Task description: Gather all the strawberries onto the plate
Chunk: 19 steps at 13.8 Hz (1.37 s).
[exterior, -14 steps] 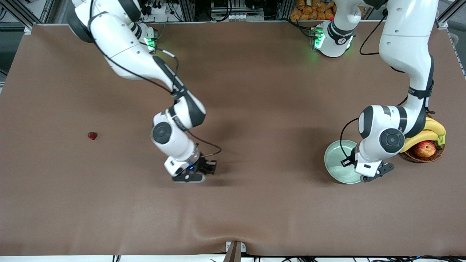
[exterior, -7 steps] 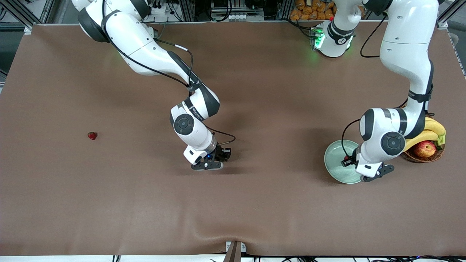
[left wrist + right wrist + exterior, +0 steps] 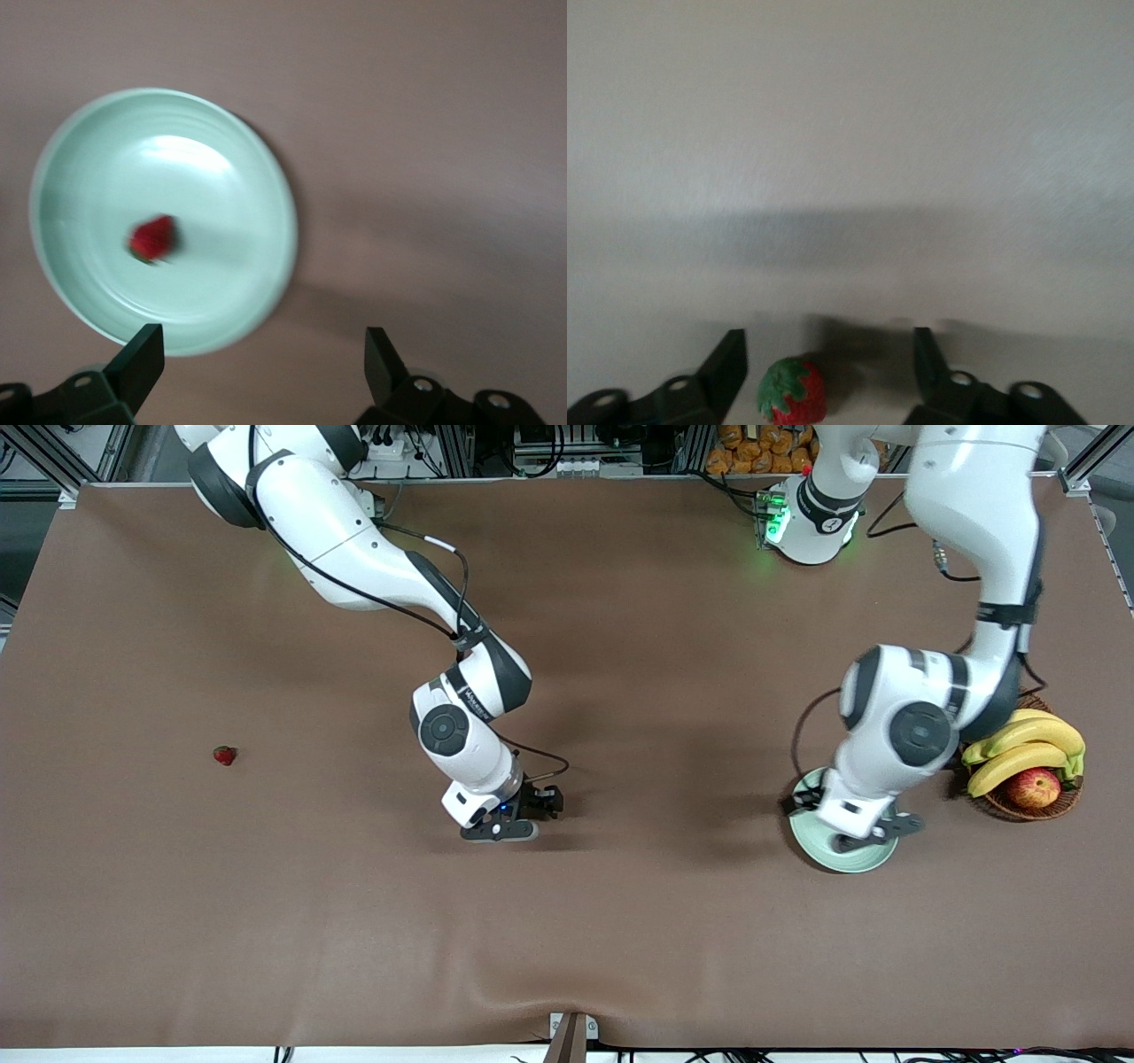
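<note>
Strawberries sit in three places across the brown table (image 3: 620, 646), only one of them on the plate (image 3: 873, 859). The mint-green plate lies toward the left arm's end, beside a wicker basket (image 3: 1028, 808) that holds bananas (image 3: 1032, 746) and an apple (image 3: 1034, 787). The left arm reaches out from its base and its wrist covers much of the plate in the front view. The left gripper (image 3: 261, 350) hangs over the plate's edge, its fingers (image 3: 142, 354) spread wide and empty. In the left wrist view a berry (image 3: 152, 238) lies inside the plate, a little off its middle.

Near the middle of the table, the right gripper (image 3: 532, 815) is down close to the cloth. Its fingers (image 3: 731, 359) stand apart, and a second berry (image 3: 793, 401) with a green cap rests on the cloth between them, touching neither.

A third berry (image 3: 225, 755) lies alone toward the right arm's end of the table, well apart from both grippers and from the plate.
</note>
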Available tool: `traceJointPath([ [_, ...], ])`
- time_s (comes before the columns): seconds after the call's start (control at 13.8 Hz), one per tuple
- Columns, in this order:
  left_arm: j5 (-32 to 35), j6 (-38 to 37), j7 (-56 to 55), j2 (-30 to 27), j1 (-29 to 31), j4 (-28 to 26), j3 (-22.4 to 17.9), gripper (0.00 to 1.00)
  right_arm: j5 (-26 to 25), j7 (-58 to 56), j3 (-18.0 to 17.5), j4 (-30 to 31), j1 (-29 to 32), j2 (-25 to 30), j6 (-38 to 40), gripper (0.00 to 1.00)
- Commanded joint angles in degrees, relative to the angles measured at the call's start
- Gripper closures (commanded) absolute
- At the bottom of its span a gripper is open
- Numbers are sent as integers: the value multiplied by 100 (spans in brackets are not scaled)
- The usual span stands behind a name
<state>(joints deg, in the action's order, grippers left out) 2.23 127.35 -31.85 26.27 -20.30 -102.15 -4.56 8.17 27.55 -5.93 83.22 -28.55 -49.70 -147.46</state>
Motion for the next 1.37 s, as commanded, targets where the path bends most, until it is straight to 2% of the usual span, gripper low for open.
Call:
traceJointPath([
  [0.0, 23, -52, -600, 106, -570, 316, -10, 0, 62, 32, -14, 10, 270, 346, 76, 0],
  [0.14, 23, -44, -1249, 622, -1096, 947, -1, 0, 53, 14, 13, 63, 586, 644, 251, 0],
  [0.29, 32, -44, -1892, 1194, -1537, 1502, -1, 0, -8, -56, 170, 63, 815, 908, 768, 0],
  [0.58, 23, 376, -2141, 2003, -2126, 2435, -1, 0, -70, -380, 618, 212, 1123, 1497, 2007, 0],
  [0.72, 41, 1226, -2167, 2329, -2346, 2577, -18, 0, -79, -1072, 926, 387, 1378, 1577, 2666, 0],
  [0.87, 58, 2176, -2141, 2654, -2557, 2586, -45, 0, -88, -1758, 1085, 650, 1711, 1560, 2696, 0],
  [1.16, 102, 2417, -2097, 2875, -2944, 2743, -229, 0, -88, -3393, 1129, 1099, 2414, 1516, 2704, 0],
  [1.3, 102, 2435, -2097, 3050, -3303, 2866, -588, 0, -88, -4183, 1155, 1179, 2774, 1533, 2783, 0],
])
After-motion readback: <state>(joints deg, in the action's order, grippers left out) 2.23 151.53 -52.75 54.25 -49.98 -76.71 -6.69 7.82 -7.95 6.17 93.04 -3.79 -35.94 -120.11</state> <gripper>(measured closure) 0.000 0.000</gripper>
